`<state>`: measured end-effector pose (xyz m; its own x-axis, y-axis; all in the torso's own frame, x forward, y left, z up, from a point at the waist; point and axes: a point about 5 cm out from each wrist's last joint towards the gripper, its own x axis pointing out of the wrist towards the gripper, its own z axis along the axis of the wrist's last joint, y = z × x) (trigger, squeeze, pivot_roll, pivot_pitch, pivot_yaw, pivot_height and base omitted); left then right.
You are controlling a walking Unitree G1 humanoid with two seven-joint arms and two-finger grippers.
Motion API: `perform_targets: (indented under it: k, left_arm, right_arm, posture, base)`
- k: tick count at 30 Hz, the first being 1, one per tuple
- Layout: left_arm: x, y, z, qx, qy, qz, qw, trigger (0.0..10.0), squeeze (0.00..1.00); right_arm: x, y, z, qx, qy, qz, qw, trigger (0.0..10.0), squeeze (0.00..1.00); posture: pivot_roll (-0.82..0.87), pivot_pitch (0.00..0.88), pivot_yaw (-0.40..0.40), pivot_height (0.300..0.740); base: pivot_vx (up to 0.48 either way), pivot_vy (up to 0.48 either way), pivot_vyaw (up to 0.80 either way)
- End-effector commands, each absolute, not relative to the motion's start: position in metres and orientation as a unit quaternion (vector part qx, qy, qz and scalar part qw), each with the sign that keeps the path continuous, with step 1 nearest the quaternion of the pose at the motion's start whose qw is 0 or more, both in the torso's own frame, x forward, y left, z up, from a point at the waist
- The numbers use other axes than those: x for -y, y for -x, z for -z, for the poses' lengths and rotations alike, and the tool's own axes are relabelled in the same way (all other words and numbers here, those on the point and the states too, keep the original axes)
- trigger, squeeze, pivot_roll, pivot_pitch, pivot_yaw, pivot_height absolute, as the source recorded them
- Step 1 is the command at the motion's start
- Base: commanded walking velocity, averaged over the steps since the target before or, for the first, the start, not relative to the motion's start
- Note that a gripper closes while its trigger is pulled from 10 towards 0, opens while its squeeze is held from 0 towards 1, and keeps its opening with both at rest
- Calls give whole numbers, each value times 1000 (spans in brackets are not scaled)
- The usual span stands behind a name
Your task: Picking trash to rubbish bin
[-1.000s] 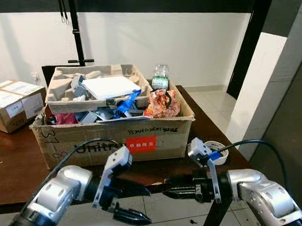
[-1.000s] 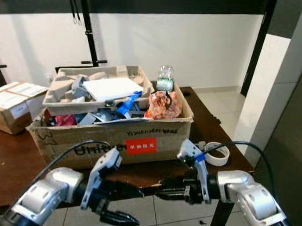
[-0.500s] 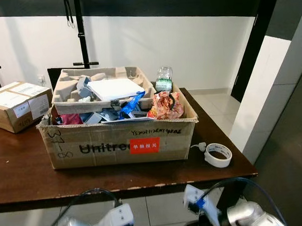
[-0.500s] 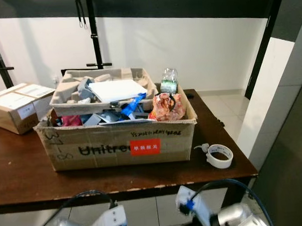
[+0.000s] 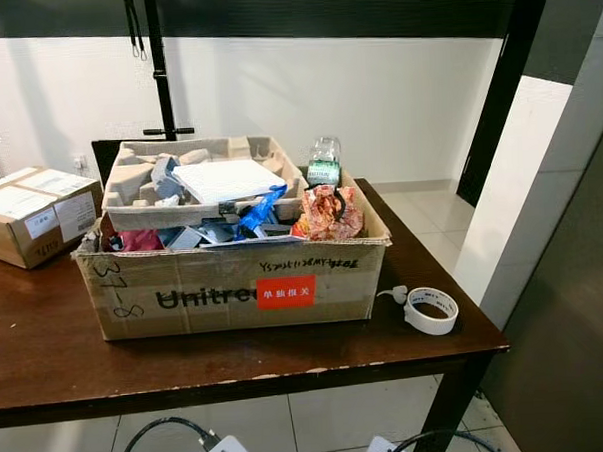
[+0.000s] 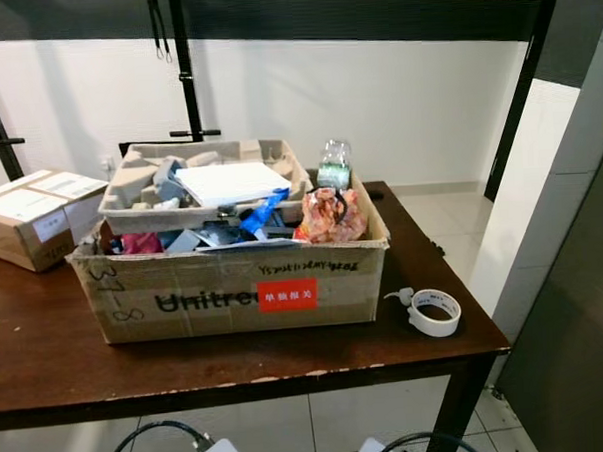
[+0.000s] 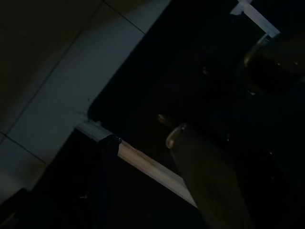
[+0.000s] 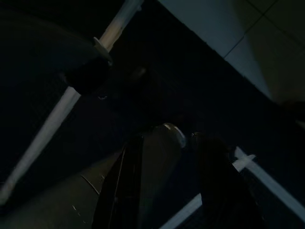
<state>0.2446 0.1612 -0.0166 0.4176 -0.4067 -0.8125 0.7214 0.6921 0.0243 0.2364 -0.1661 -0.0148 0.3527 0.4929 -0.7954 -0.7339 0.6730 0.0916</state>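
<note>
From the head views, a big cardboard box [image 5: 229, 289] full of trash [image 5: 328, 211] sits on a dark wooden table [image 5: 47, 357], with a roll of tape [image 5: 430, 310] just beside it and a small closed box [image 5: 31, 213] at the table's far left end. The left wrist view is very dark, with some pale floor tiles [image 7: 62, 90], and I cannot tell if that gripper is open or closed. The right wrist view is just as dark, and I cannot tell about that gripper either.

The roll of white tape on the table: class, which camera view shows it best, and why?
Either eye view. The roll of white tape lies in the open, sharp and well lit, on the brown table, apart from the cardboard box. The two wrist views are very dark; no tape can be made out there.
</note>
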Motion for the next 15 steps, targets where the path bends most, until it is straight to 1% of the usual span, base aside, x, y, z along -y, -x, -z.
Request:
perform_targets:
  k: [1, 2, 3, 4, 5, 6, 8, 10, 11, 12, 13, 14, 15]
  left_arm:
    - [-162, -240, 21, -425, -178, 339, 820, 10000, 0]
    - [-163, -240, 22, -425, -179, 334, 822, 10000, 0]
    - [-163, -240, 22, -425, -179, 334, 822, 10000, 0]
    - [-165, -241, 25, -428, -179, 319, 826, 10000, 0]
    - [-165, -241, 25, -428, -179, 319, 826, 10000, 0]
    - [-167, -241, 29, -433, -177, 304, 830, 10000, 0]
    - [-176, -240, 39, -439, -165, 236, 851, 10000, 0]
    - [-176, -240, 39, -439, -165, 236, 851, 10000, 0]
    - [-183, -243, 40, -428, -138, 164, 878, 10000, 0]
    - [-183, -243, 40, -428, -138, 164, 878, 10000, 0]
    - [-192, -245, 40, -417, -93, 91, 900, 10000, 0]
    - [-192, -245, 40, -417, -93, 91, 900, 10000, 0]
    - [-198, -245, 41, -409, -69, 46, 909, 10000, 0]
  right_arm:
    - [171, -234, 19, -429, 132, -362, 817, 10000, 0]
    - [171, -234, 22, -429, 125, -345, 825, 10000, 0]
    - [171, -234, 22, -429, 125, -345, 825, 10000, 0]
    - [172, -234, 27, -430, 125, -320, 835, 10000, 0]
    - [172, -234, 27, -430, 125, -320, 835, 10000, 0]
    - [173, -235, 32, -432, 127, -295, 843, 10000, 0]
    - [178, -230, 46, -444, 131, -222, 858, 10000, 0]
    - [178, -230, 46, -444, 131, -222, 858, 10000, 0]
    - [181, -227, 51, -445, 120, -176, 870, 10000, 0]
    - [181, -227, 51, -445, 120, -176, 870, 10000, 0]
    - [184, -222, 57, -450, 89, -121, 880, 10000, 0]
    - [184, -222, 57, -450, 89, -121, 880, 10000, 0]
    - [187, -217, 61, -454, 63, -82, 885, 10000, 0]
  posture:
    - [-81, 92, -11, 740]
    - [-82, 92, -10, 740]
    - [-82, 92, -10, 740]
    - [-82, 91, -10, 740]
    - [-82, 91, -10, 740]
    - [-83, 92, -12, 740]
    - [-83, 93, -14, 740]
    - [-83, 93, -14, 740]
    - [-84, 96, -18, 740]
    - [-84, 96, -18, 740]
    - [-84, 102, -22, 740]
    - [-84, 102, -22, 740]
    - [-83, 103, -24, 740]
  base:
    - [0, 0, 0]
    - [0, 0, 0]
    - [0, 0, 0]
    - [0, 0, 0]
    - [0, 0, 0]
    - [0, 0, 0]
    - [0, 0, 0]
    - [0, 0, 0]
    - [0, 0, 0]
    - [0, 0, 0]
    - [0, 0, 0]
    - [0, 0, 0]
    - [0, 0, 0]
